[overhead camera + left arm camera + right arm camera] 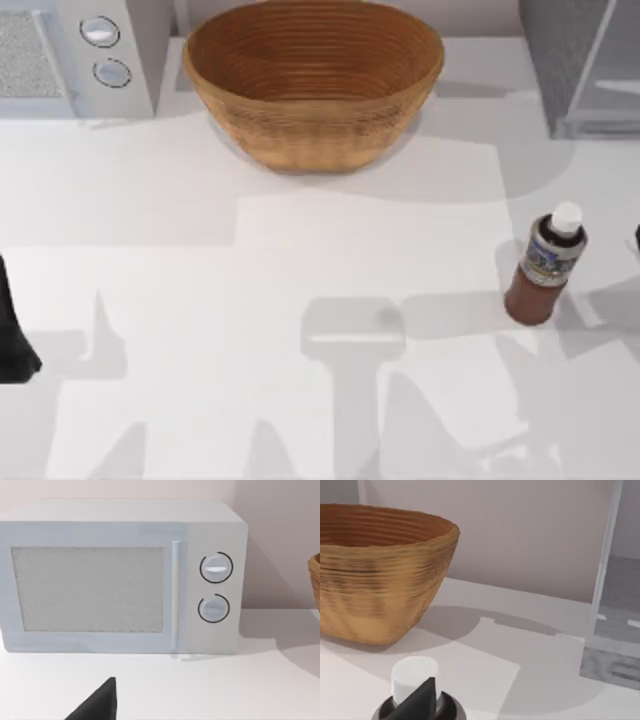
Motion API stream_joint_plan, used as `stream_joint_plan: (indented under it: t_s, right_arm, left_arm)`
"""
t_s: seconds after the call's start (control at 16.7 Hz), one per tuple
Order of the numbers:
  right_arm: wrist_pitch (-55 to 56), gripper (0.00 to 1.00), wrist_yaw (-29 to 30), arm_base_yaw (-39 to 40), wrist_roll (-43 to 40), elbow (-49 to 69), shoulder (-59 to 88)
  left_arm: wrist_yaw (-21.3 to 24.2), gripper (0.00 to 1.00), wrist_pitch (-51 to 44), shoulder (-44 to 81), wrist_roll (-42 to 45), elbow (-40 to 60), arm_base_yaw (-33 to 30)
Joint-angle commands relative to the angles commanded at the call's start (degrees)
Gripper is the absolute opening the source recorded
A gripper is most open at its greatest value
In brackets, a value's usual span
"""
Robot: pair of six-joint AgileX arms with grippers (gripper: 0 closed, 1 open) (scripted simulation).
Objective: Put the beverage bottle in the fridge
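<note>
The beverage bottle stands upright at the right of the table, with reddish-brown liquid, a grey-blue label and a white cap. In the right wrist view its cap sits just below the camera, and a dark part of my right gripper overlaps it. A sliver of that gripper shows at the top view's right edge, just right of the bottle. The fridge, grey and speckled with a pale glassy door panel, stands at the back right. My left gripper is parked at the left edge.
A large woven basket stands at the back middle, left of the fridge. A white microwave with two round dials fills the back left corner. Open tabletop lies between the bottle and the left arm.
</note>
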Motion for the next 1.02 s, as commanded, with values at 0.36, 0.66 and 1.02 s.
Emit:
stream_joint_plan:
  t_s: [0.36, 0.66, 1.02]
  right_arm:
    - [28.11, 1.0, -14.36, -1.36, -1.88, 2.79, 32.23]
    - [45.09, 1.0, -22.92, -2.57, -2.86, 4.06, 52.57]
    - [52.36, 1.0, -26.4, -3.38, -3.33, 4.38, 61.74]
  left_arm:
    - [0.0, 1.0, 0.0, 0.0, 0.0, 0.0, 0.0]
    - [0.0, 1.0, 0.0, 0.0, 0.0, 0.0, 0.0]
    - [0.0, 1.0, 0.0, 0.0, 0.0, 0.0, 0.0]
